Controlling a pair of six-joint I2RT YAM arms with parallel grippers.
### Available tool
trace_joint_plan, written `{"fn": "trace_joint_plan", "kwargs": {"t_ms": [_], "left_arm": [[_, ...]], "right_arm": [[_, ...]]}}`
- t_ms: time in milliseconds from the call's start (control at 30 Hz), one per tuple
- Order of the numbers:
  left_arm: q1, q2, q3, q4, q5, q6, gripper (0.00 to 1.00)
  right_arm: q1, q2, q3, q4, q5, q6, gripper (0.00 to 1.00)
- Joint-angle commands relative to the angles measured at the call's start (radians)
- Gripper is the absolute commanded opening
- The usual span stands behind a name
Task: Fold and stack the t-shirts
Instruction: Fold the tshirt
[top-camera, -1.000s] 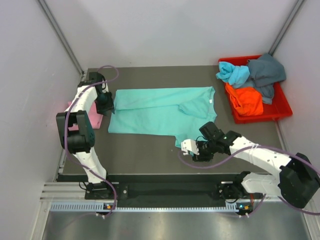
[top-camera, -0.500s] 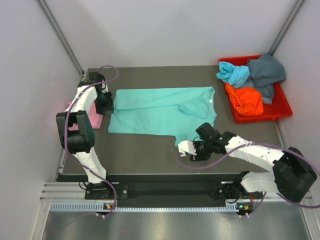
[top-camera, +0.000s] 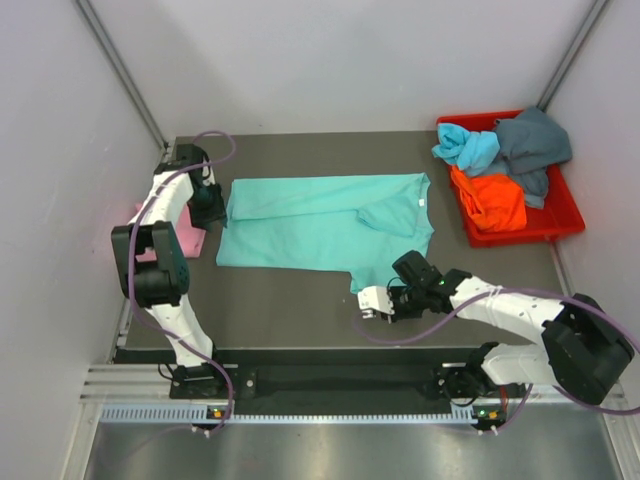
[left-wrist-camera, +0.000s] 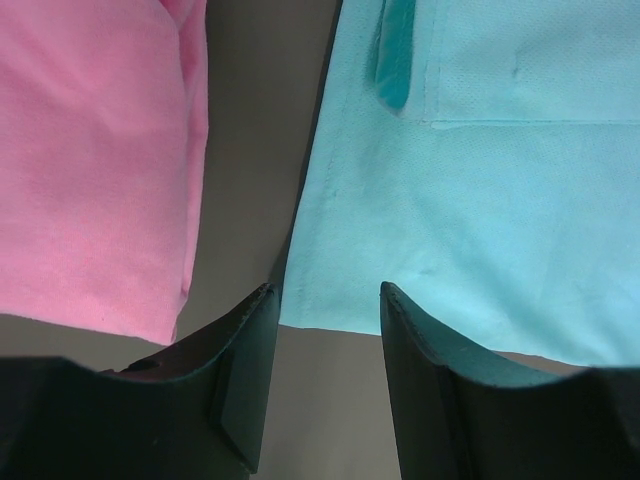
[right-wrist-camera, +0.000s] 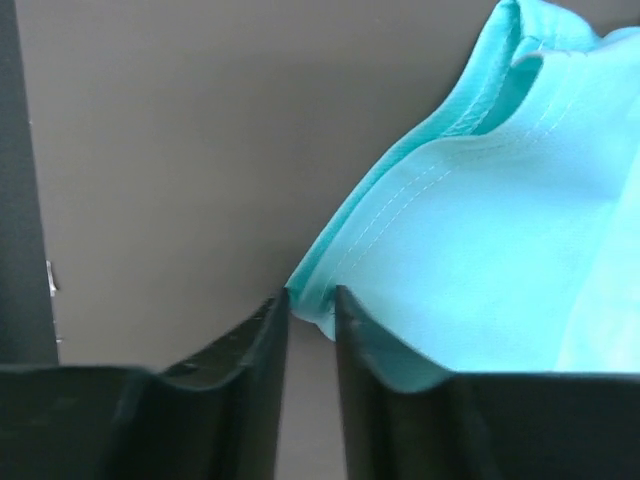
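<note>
dark grey table (top-camera: 300, 310): teal t-shirt (top-camera: 310, 225) lies flat across the middle, top edge folded over. pink t-shirt (top-camera: 192, 241) at the left edge, just beside the teal one, strip of bare table btwn them. red bin (top-camera: 565, 215) in far right corner, apart from both.

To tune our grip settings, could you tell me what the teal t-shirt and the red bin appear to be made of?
The teal t-shirt looks like soft, matte knit cloth, perhaps cotton: stitched hem, fine texture, limp folds. The red bin seems smooth, rigid moulded plastic: straight rim, uniform colour.
</note>
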Motion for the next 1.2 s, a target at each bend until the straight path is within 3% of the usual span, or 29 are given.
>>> {"fn": "trace_joint_plan", "kwargs": {"t_ms": [0, 67, 167, 467, 800, 1167], "left_arm": [[0.015, -0.065, -0.008, 0.001, -0.008, -0.012, 0.51], [0.020, -0.074, -0.032, -0.011, -0.005, -0.016, 0.51], [0.037, -0.093, -0.071, -0.025, 0.006, -0.030, 0.52], [0.123, -0.088, -0.187, -0.047, 0.067, -0.052, 0.54], [0.126, -0.016, -0.220, -0.036, 0.184, -0.059, 0.52], [0.127, 0.051, -0.212, -0.022, 0.183, -0.058, 0.51]], "right_arm": [[0.016, 0.006, -0.007, 0.057, 0.018, -0.018, 0.21], [0.015, -0.001, -0.007, 0.062, 0.033, -0.016, 0.10], [0.015, -0.014, -0.005, 0.063, 0.050, -0.018, 0.04], [0.004, -0.022, 0.010, 0.067, 0.059, -0.005, 0.02], [-0.011, -0.019, 0.021, 0.070, 0.064, -0.004, 0.02], [-0.030, -0.005, 0.030, 0.085, 0.065, 0.002, 0.01]]}}
